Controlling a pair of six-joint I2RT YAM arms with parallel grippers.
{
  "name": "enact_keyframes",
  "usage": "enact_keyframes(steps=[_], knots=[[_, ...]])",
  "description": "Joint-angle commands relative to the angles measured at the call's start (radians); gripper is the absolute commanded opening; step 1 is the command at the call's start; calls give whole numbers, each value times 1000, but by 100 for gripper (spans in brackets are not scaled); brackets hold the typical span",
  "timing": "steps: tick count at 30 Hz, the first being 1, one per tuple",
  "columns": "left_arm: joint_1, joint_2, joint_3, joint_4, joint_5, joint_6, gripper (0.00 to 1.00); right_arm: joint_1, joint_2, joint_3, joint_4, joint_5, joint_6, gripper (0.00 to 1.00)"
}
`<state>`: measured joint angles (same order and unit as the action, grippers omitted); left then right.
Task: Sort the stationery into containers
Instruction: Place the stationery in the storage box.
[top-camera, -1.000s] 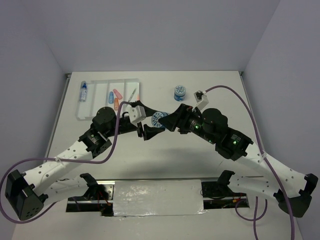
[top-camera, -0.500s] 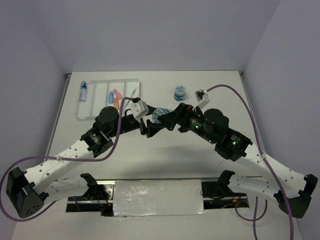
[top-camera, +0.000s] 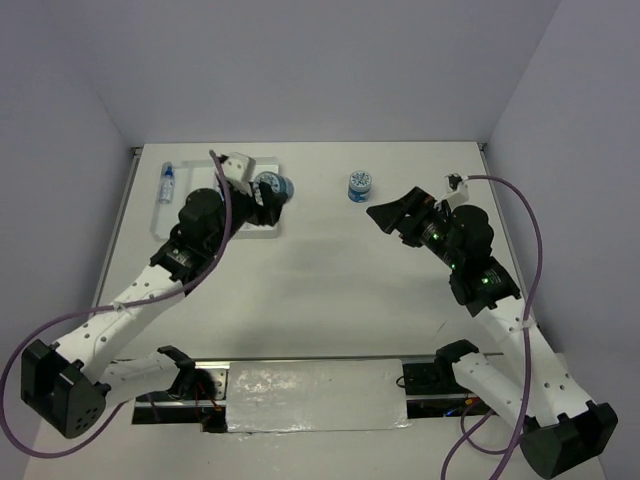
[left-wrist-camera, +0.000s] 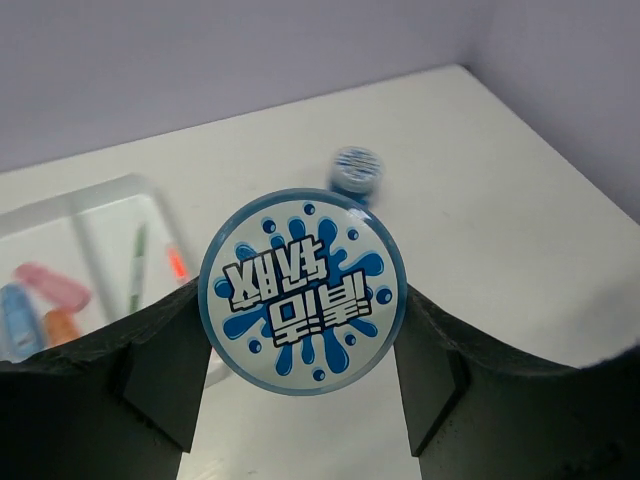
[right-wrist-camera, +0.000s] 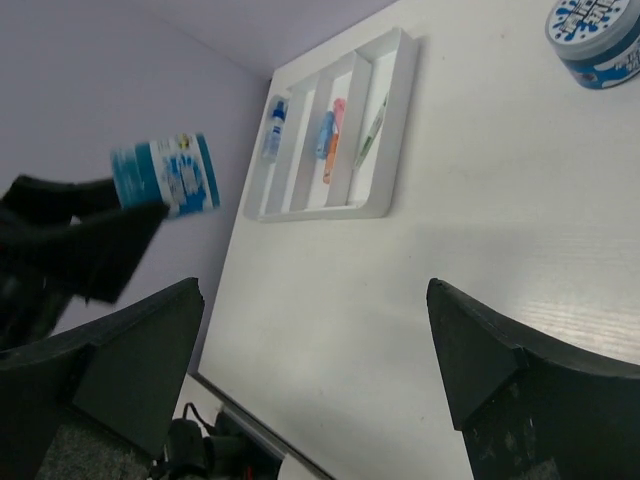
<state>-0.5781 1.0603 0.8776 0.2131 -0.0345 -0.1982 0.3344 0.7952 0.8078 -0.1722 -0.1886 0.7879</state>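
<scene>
Over the tray's (top-camera: 200, 234) right side | left gripper (top-camera: 268, 190) clamps blue jar (left-wrist-camera: 302, 292), likely poised for dropping in | right gripper (top-camera: 392, 215) wide apart, empty, near second jar (top-camera: 360, 186) on table (top-camera: 330, 290)

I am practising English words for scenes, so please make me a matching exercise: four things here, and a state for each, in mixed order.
1 left gripper
2 right gripper
3 tray
4 jar by the right arm

a open, empty
b stands free on the table
c shut on a blue jar
d has pens inside

Pairs: 1-c, 2-a, 3-d, 4-b
</scene>
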Motion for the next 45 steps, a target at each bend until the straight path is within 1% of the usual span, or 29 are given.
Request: enact_keyframes(steps=[1, 2, 3, 4, 5, 6, 7, 8, 9, 10, 11, 12, 13, 15, 17, 18, 20, 23, 26, 28, 34, 37, 40, 45], knots=[[151, 53, 130, -21, -238, -160, 0, -8, -30, -13, 36, -75, -29, 100], [199, 81, 155, -82, -272, -228, 0, -9, -42, -19, 39, -78, -30, 100], [283, 145, 208, -108, -297, -259, 0, -9, -48, -24, 40, -89, -33, 100], [322, 182, 239, -148, -323, -295, 0, -8, -60, -24, 40, -94, -35, 100], [358, 264, 266, -176, -344, -341, 0, -8, -66, -30, 40, -101, -38, 100], [394, 311, 296, -185, -347, -354, 0, -8, -74, -30, 37, -109, -41, 100], [455, 355, 351, -185, -347, -368, 0, -9, -80, -32, 34, -118, -52, 100], [483, 451, 378, -182, -349, -386, 0, -9, -96, -33, 28, -124, -58, 100], [526, 501, 446, -195, -361, -401, 0, -8, -103, -35, 23, -130, -64, 100], [544, 544, 474, -190, -357, -418, 0, -9, -117, -33, 14, -126, -81, 100], [561, 620, 494, -164, -341, -414, 0, -8, -123, -32, 2, -126, -88, 100], [575, 656, 552, -153, -329, -409, 0, -8, -131, -33, -1, -126, -95, 100], [575, 720, 582, -147, -324, -382, 0, -8, -142, -33, -9, -124, -111, 100], [575, 773, 667, -149, -352, -348, 0, -8, -146, -30, -19, -121, -127, 100], [575, 837, 711, -149, -361, -311, 0, -9, -146, -32, -21, -124, -141, 100], [599, 860, 766, -159, -372, -302, 0, -8, -140, -33, -16, -130, -144, 100], [601, 929, 845, -196, -393, -277, 0, -9, -133, -38, 3, -153, -142, 100], [606, 1003, 908, -210, -396, -262, 0, -11, -105, -42, 28, -173, -138, 100], [612, 1063, 969, -262, -401, -257, 0, -8, -58, -22, 14, -178, -153, 100], [615, 1093, 991, -276, -380, -259, 0, -9, -48, -19, 20, -183, -156, 100], [616, 1106, 960, -273, -346, -274, 0, -11, -18, -24, 54, -181, -150, 100], [616, 1119, 972, -323, -346, -293, 0, -9, 10, -22, 60, -193, -145, 100], [616, 1115, 931, -294, -320, -296, 0, -11, 19, -35, 82, -207, -134, 100], [616, 1144, 933, -305, -312, -303, 0, -11, 12, -45, 85, -199, -133, 100]])
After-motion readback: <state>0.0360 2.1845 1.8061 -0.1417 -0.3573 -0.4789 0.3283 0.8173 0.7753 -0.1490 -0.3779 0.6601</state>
